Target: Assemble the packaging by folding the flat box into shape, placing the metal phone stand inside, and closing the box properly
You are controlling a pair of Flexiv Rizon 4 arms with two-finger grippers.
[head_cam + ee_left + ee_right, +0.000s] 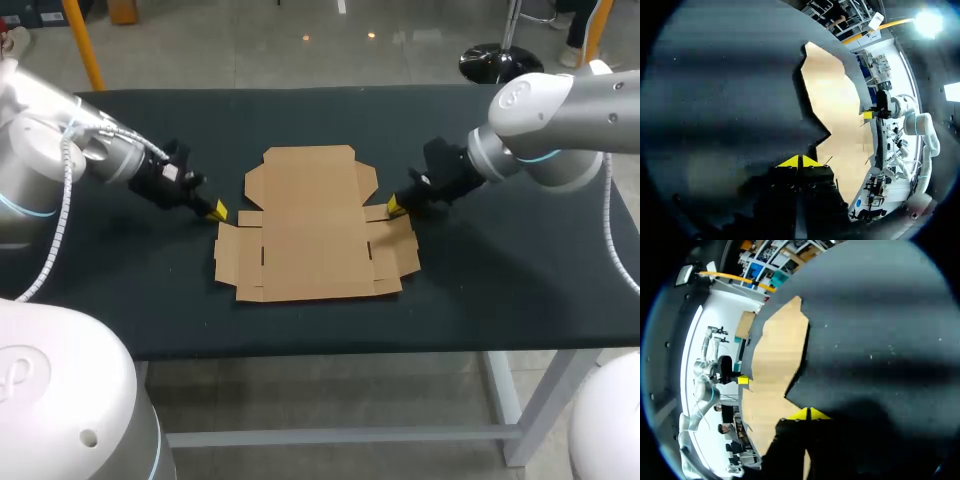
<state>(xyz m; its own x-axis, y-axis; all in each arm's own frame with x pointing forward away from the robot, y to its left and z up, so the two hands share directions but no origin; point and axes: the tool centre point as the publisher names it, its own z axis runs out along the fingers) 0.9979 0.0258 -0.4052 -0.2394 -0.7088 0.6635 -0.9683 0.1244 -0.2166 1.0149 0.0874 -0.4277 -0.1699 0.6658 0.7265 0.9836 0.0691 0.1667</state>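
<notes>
A flat, unfolded brown cardboard box [312, 225] lies in the middle of the dark table. My left gripper [217, 210] is shut, its yellow tips low at the box's left side flap with nothing held. My right gripper [395, 206] is shut too, its tips at the right side flap. In the left wrist view the shut tips [799, 162] meet just beside the cardboard's edge [837, 110], and my other gripper [868, 114] shows across the sheet. The right wrist view has its shut tips [809, 414] at the cardboard [777, 360]. No metal phone stand is in view.
The dark table [150, 290] stretches well beyond the cardboard on every side, with its front edge near me and its far edge behind the box.
</notes>
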